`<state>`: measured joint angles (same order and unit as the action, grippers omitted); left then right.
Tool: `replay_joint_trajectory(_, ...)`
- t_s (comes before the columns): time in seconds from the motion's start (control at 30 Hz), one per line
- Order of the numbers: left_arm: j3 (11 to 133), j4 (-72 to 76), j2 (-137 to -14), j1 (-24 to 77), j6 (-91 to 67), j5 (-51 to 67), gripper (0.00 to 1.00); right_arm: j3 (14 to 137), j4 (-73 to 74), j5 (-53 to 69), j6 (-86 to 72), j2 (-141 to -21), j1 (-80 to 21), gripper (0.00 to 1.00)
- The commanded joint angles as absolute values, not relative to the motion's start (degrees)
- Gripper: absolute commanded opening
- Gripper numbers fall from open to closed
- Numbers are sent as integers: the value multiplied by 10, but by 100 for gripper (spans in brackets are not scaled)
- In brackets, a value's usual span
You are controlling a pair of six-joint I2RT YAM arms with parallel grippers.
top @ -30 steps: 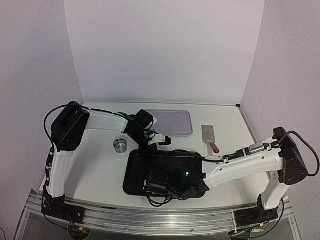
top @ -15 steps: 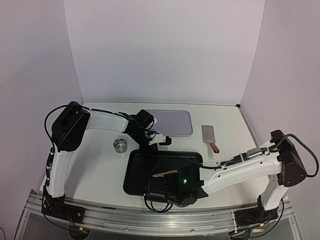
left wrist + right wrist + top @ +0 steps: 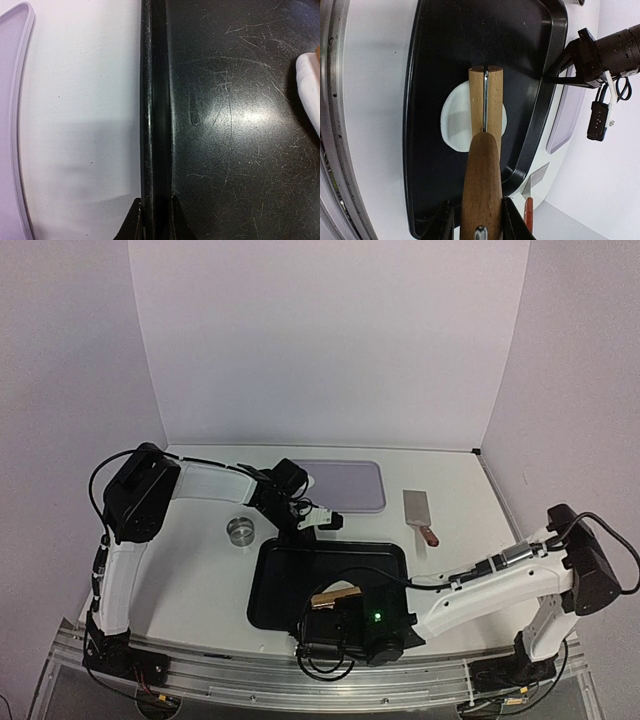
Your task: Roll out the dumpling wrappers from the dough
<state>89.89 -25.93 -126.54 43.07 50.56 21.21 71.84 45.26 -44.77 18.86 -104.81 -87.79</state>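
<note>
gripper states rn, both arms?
Left gripper: shut on the rim of the black tray.
Right gripper: shut on the rolling pin.

No text legible. You will find no label, brand, number or sign on the black tray (image 3: 225, 150) or the wooden rolling pin (image 3: 482, 175).

White dough (image 3: 455, 120), flattened roundish patch, on the black tray (image 3: 435, 50), beneath the wooden rolling pin (image 3: 482, 165)
</note>
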Motion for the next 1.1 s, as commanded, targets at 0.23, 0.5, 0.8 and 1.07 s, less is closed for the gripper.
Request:
replay_joint_trajectory(0.23,899,-226,-1278,428,548,138,0,730,505,-358,221,-1095,-805,0)
replay_joint_trajectory(0.5,894,-228,-1280,425,553,137,0,686,575,-364,156,-1031,-850,0)
replay_joint_trajectory(0.8,893,-227,-1280,425,560,130,0,702,525,-373,240,-1083,-795,0)
replay_joint_trajectory(1.07,899,-233,-1276,425,559,133,0,692,551,-379,202,-1062,-810,0)
